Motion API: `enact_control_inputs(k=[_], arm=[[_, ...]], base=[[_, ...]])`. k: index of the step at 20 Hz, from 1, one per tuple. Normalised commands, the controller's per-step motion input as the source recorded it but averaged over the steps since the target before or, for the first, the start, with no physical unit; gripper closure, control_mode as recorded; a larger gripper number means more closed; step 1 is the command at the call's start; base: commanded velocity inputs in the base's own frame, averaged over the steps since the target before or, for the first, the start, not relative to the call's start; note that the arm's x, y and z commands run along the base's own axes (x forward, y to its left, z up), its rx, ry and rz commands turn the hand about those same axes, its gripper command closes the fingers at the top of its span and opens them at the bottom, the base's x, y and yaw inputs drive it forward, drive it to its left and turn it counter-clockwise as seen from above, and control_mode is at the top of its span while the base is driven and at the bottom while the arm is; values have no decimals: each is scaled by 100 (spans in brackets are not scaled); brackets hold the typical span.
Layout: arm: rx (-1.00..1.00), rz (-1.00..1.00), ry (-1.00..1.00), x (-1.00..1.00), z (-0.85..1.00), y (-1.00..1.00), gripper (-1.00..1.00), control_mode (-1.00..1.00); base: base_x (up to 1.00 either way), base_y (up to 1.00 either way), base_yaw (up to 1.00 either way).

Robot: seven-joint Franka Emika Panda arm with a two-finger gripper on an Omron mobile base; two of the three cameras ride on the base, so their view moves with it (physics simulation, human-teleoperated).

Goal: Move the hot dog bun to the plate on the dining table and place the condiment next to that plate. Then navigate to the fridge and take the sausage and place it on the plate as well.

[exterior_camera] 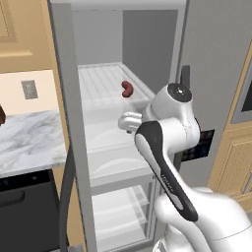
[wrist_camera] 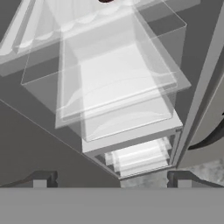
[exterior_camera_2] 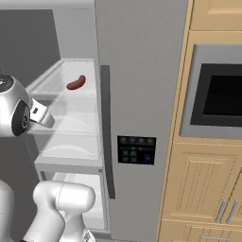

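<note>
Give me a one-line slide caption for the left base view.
Robot arm reaches toward the open fridge, where a sausage lies on an upper shelf.

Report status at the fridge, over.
Gripper open, empty, short of the shelves. Reddish-brown curved sausage on top glass shelf, untouched. Nothing blocking.

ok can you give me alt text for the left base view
A reddish-brown sausage lies on the upper shelf of an open fridge, with the white robot arm raised in front of the shelves below it. A marble counter sits to the left and a dark control panel shows on the grey fridge door at right.
</note>
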Motion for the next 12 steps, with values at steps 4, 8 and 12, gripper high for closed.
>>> enact_control_inputs(k=[4, 8, 12], arm=[[-1, 0, -2, 27, 30, -36, -100, -100], [-8, 0, -11, 14, 67, -21, -100, -100], [-18, 0, -12, 3, 91, 0, -100, -100]], base=[[0, 0, 0], [0, 0, 0], [0, 0, 0]])
